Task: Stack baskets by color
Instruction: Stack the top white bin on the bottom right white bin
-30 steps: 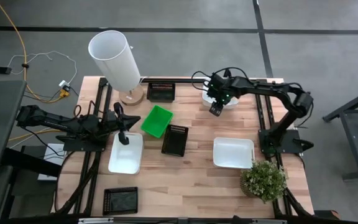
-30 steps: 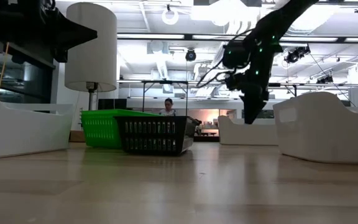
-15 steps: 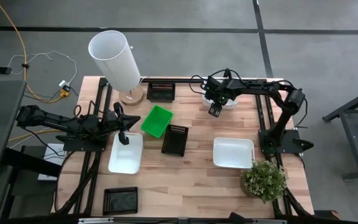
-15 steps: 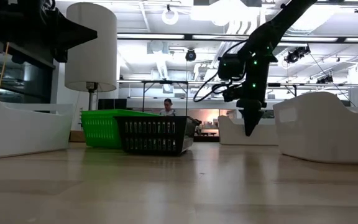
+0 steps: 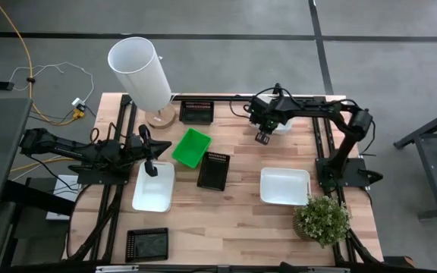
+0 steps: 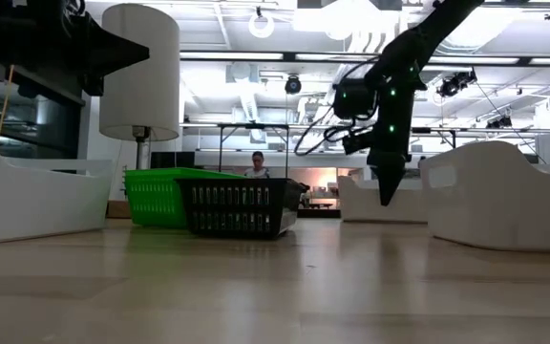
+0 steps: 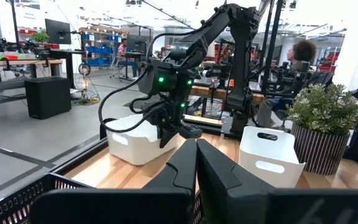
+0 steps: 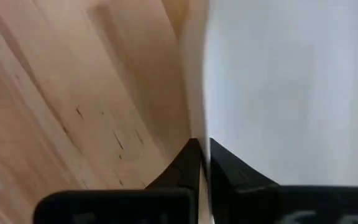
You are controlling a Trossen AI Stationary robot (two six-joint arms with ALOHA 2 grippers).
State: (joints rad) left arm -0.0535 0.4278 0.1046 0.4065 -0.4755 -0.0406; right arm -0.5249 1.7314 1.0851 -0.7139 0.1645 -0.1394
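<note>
Near the table's far right, a white basket (image 5: 281, 123) rests on its base; my right gripper (image 5: 262, 137) stands at its near wall, pointing steeply down and shut on it. More baskets stand on the table: a green one (image 5: 192, 146), black ones (image 5: 214, 170) (image 5: 197, 111) (image 5: 147, 244) and white ones (image 5: 284, 186) (image 5: 154, 189). My left gripper (image 5: 152, 168) waits shut and level over the left white basket. My right gripper pinches the white basket's side wall (image 8: 197, 127) at its upper edge, one finger inside the basket and one outside. The fingers come from above, slanting steeply down. In the low view the basket (image 6: 363, 203) sits on the table.
A tall white cylinder (image 5: 140, 73) stands on a round foot at the far left, and a potted plant (image 5: 322, 220) at the near right corner. Bare wood lies along the near middle of the table (image 5: 226, 227).
My right gripper has sunk a little beside the far white basket, rolled slightly and shut on the basket's wall. The basket stays where it was.
</note>
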